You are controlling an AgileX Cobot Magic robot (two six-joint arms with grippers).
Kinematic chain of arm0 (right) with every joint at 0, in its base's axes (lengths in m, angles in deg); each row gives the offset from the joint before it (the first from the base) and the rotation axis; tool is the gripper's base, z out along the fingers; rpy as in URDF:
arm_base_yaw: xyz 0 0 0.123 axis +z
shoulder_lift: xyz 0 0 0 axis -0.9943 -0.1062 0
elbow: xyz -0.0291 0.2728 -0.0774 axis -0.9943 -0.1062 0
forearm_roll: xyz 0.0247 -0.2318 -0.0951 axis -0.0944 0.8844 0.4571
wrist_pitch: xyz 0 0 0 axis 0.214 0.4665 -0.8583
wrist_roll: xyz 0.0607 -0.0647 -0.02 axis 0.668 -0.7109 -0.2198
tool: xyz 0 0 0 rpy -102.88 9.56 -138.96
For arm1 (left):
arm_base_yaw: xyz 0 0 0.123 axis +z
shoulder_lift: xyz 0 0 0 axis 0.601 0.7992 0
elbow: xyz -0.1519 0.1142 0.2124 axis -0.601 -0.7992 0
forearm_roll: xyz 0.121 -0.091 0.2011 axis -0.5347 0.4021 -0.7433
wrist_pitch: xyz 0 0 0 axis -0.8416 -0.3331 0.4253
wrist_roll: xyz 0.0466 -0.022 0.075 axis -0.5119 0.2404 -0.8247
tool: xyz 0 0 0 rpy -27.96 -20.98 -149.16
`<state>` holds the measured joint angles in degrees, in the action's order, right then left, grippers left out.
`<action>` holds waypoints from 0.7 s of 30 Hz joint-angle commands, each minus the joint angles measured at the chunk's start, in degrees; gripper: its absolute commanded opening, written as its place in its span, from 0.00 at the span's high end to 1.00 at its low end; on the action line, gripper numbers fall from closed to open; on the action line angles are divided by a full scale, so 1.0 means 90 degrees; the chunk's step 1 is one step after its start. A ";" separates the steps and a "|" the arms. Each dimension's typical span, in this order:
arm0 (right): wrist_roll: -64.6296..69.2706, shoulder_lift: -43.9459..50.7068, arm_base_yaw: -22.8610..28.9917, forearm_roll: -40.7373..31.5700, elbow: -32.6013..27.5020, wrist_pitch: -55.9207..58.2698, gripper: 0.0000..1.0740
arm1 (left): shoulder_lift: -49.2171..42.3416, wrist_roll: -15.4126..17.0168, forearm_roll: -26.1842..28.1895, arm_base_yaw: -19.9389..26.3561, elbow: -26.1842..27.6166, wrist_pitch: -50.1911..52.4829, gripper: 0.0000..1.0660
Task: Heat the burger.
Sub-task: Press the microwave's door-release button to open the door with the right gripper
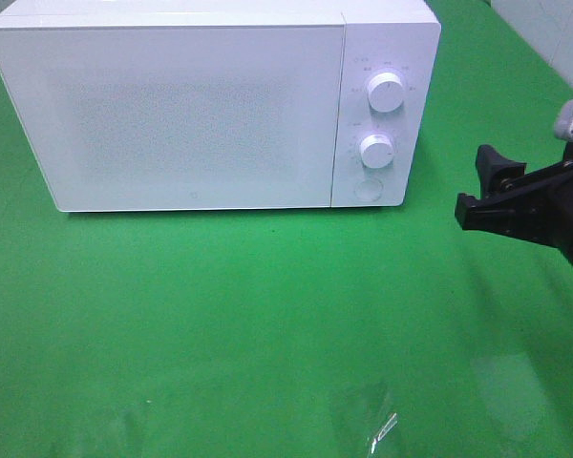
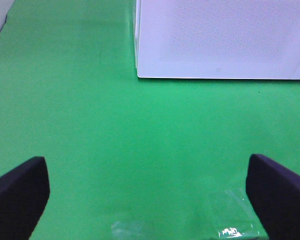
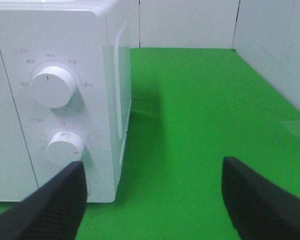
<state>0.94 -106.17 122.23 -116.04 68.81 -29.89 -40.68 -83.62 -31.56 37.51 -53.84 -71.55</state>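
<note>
The burger is out of view in all three frames. A white microwave (image 1: 201, 105) stands at the back of the green cloth with its door shut; it also shows as the microwave (image 2: 220, 37) and the microwave (image 3: 55, 100). My right gripper (image 1: 473, 186) hovers open and empty to the right of the control panel, level with the lower knob (image 1: 375, 150). The right gripper (image 3: 152, 167) shows that lower knob (image 3: 65, 148) just beyond one finger. My left gripper (image 2: 146, 165) is open and empty over bare cloth in front of the door's left corner.
The panel carries an upper knob (image 1: 386, 92) and a round button (image 1: 368, 188). A white wall (image 3: 270, 30) borders the cloth behind and to the right. Shiny glare patches (image 1: 372, 420) lie on the cloth near the front edge.
</note>
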 commanded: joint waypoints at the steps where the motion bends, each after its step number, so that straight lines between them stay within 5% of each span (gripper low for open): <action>1: -0.0051 -0.0223 0.0248 -0.0166 0.0153 -0.0159 0.32 | -0.0089 0.0032 0.0013 0.0019 0.0006 -0.0032 0.05; 7: -0.0045 -0.0987 0.0929 -0.0407 0.0637 -0.0191 0.32 | -0.0089 0.0032 0.0013 0.0019 0.0006 -0.0032 0.05; 21: 0.0019 -0.1490 0.1248 -0.0758 0.1165 -0.0076 0.32 | -0.0076 0.0032 0.0013 0.0019 0.0006 -0.0032 0.06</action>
<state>1.28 -119.46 133.41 -122.69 78.78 -30.18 -40.68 -83.62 -31.56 37.51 -53.84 -71.55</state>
